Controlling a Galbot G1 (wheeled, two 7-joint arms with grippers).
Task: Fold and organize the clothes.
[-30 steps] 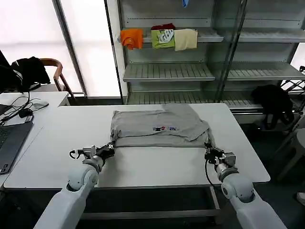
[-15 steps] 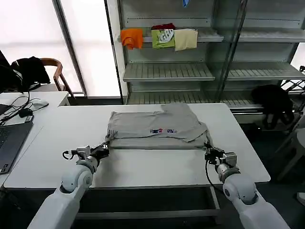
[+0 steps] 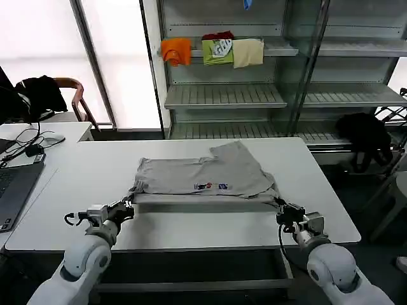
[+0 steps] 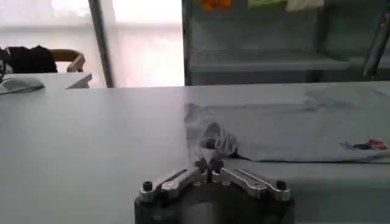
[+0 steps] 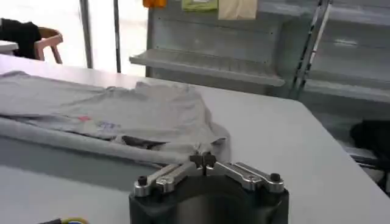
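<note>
Head view shows the grey shirt point(image 3: 205, 179) lying mid-counter point(image 3: 191, 222), long axis running side to side, just beyond both pincers toward the far edge. Left pincer point(image 3: 124, 207) is pressed together on the shirt's near left corner; right pincer point(image 3: 283, 212) pinches the near right corner, each equally close.
</note>
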